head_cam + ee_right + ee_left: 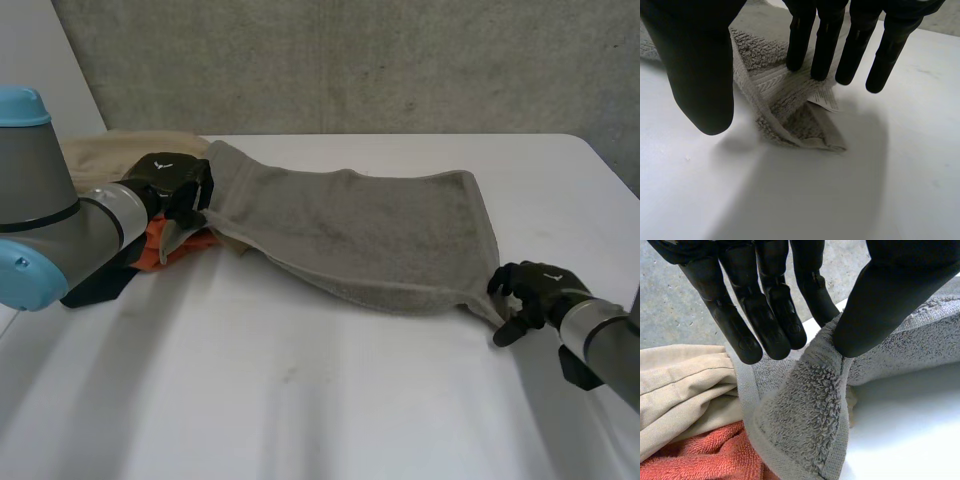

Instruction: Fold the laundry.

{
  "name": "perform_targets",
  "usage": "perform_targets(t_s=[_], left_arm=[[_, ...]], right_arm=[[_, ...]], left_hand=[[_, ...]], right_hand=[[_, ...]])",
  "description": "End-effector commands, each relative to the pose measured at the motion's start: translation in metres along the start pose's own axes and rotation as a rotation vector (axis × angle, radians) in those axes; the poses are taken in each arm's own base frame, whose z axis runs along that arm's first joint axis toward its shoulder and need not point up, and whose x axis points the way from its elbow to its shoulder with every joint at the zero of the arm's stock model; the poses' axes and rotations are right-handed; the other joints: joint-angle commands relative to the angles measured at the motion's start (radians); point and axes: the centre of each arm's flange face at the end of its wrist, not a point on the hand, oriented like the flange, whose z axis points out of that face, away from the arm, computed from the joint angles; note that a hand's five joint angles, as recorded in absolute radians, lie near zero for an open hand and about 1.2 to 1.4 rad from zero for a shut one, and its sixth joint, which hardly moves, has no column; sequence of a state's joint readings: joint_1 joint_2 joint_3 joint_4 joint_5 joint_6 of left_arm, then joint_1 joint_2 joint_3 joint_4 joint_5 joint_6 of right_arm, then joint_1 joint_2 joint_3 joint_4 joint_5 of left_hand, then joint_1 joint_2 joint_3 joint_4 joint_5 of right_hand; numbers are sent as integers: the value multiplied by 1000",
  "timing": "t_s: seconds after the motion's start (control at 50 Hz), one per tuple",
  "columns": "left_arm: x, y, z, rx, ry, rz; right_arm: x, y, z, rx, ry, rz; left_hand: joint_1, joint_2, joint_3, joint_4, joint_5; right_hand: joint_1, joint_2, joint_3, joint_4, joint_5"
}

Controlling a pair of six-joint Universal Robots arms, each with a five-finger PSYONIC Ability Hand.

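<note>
A grey towel lies stretched across the white table between my two hands. My left hand is at the towel's left corner. In the left wrist view the thumb presses a raised fold of the towel toward the fingers, pinching it. My right hand is at the towel's near right corner. In the right wrist view its fingers are straight and rest on that corner, which lies crumpled on the table with a white label showing. The thumb stands apart from the cloth.
A beige cloth and an orange towel are heaped at the back left, beside and under my left hand; both appear in the left wrist view, beige above orange. A concrete wall stands behind the table.
</note>
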State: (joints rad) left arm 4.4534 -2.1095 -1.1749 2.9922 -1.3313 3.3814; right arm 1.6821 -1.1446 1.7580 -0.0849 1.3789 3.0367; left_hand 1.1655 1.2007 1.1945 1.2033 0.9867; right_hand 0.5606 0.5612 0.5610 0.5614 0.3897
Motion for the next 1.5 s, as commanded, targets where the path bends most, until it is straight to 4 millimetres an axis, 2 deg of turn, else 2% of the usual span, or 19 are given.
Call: perform_targets(t_s=[0.02,0.04,0.06,0.18,0.2,0.28,0.44,0.64,0.72,0.76,0.8,0.9,0.94,1.04,1.1,1.28,1.4,1.48,1.5], left_arm=[[2,3,0,-11,4,-4],[3,3,-1,-10,6,-2],[3,3,-1,-12,6,-1],[12,7,-11,-59,36,-9],[18,11,-17,-94,53,-12],[33,18,-36,-178,110,23],[55,41,-72,-327,263,142],[77,68,-72,-412,345,157],[74,60,-62,-375,330,156],[65,44,-54,-318,304,159],[57,30,-49,-269,277,163],[12,-17,-22,-58,125,201],[-1,-27,-12,-8,81,217],[-35,-31,31,54,-31,242],[-45,-24,49,40,-58,258],[-54,26,105,-26,-78,455],[-55,56,118,-100,-98,555],[-68,64,123,-121,-185,581],[-85,62,124,-124,-270,571]], right_arm=[[-9,7,21,42,17,1],[-7,5,24,58,46,7],[-5,3,24,65,59,8],[6,-25,9,152,158,-39],[11,-39,1,188,173,-98],[32,-59,-14,214,230,-310],[56,-67,-27,134,299,-643],[50,-59,-21,107,273,-637],[48,-54,-16,88,270,-629],[49,-52,-14,81,268,-623],[49,-51,-13,81,268,-622],[50,-48,-8,79,266,-614],[49,-47,-8,81,266,-610],[46,-45,-7,85,256,-598],[44,-43,-7,90,249,-592],[39,-38,-6,107,243,-598],[38,-34,-6,111,243,-597],[36,-35,-5,124,246,-601],[37,-35,-5,127,249,-601]], left_hand=[[231,196,202,193,235],[231,196,202,193,235],[231,196,202,193,235],[231,196,202,193,235],[231,196,202,193,235],[231,196,202,193,235],[231,196,202,193,235],[231,196,202,193,235],[231,196,202,193,235],[-450,-485,-479,-488,-446],[-757,-793,-786,-795,-753],[-978,-1013,-1007,-1016,-973],[-979,-1014,-1007,-1016,-974],[-990,-1025,-1019,-1028,-986],[-991,-1026,-1020,-1029,-987],[-991,-1026,-1020,-1029,-987],[-988,-1023,-1017,-1026,-984],[-33,-68,-62,-71,-29],[228,193,199,190,232]], right_hand=[[335,335,335,334,332],[749,748,749,748,745],[835,834,834,834,831],[836,835,835,835,832],[836,835,835,835,832],[836,835,835,835,832],[836,835,835,835,832],[836,835,835,835,832],[836,835,835,835,832],[836,835,835,835,832],[836,835,835,835,832],[836,835,835,835,832],[836,835,835,835,832],[836,835,835,835,832],[836,835,835,835,832],[836,835,835,835,832],[836,835,835,835,832],[836,835,835,835,832],[836,835,835,835,832]])
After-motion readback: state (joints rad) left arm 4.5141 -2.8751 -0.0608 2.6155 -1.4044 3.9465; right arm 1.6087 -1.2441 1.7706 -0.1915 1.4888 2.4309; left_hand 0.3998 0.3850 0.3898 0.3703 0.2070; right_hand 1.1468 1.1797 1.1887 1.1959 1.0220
